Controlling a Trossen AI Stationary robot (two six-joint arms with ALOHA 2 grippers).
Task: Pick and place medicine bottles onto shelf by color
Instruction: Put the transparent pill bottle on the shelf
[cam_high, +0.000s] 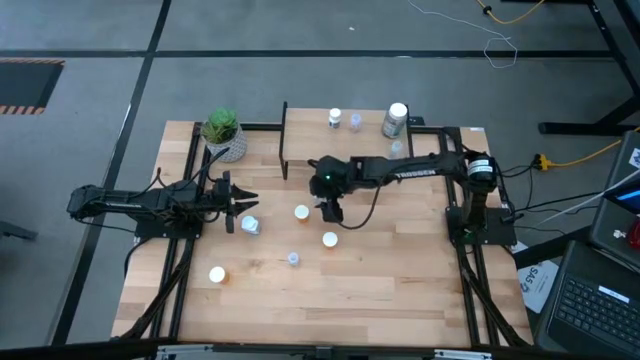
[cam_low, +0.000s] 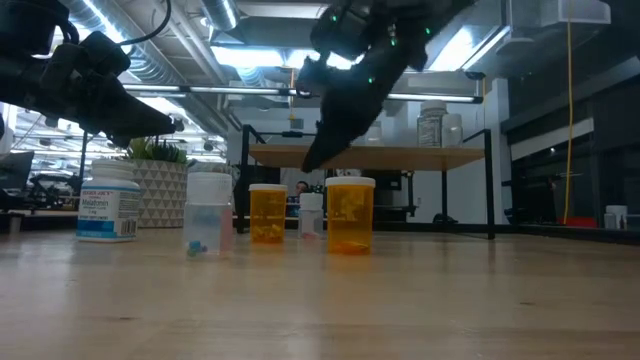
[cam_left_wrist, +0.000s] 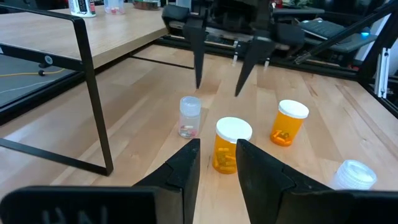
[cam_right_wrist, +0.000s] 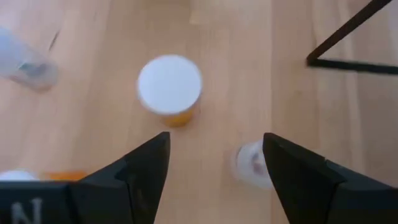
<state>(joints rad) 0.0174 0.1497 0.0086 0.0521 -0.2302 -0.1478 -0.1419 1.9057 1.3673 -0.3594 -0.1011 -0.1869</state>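
Now the right gripper (cam_high: 331, 212) hangs open above the bench (cam_high: 400, 290), between two orange bottles (cam_high: 302, 212) (cam_high: 329, 239). Descending off-centre could tip either, or bump the small clear bottle (cam_right_wrist: 254, 163) close by. The left gripper (cam_high: 243, 201), jaws slightly parted and empty, waits beside a white bottle (cam_high: 250, 226). The shelf (cam_high: 365, 140) holds four bottles.

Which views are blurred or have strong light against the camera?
Right wrist view: soft all over, the orange bottle smeared. Low view: bright ceiling lights behind turn both arms to silhouettes, while the orange bottles stay clear. High view: even light. Left wrist view: sharp on the table, own fingers soft.
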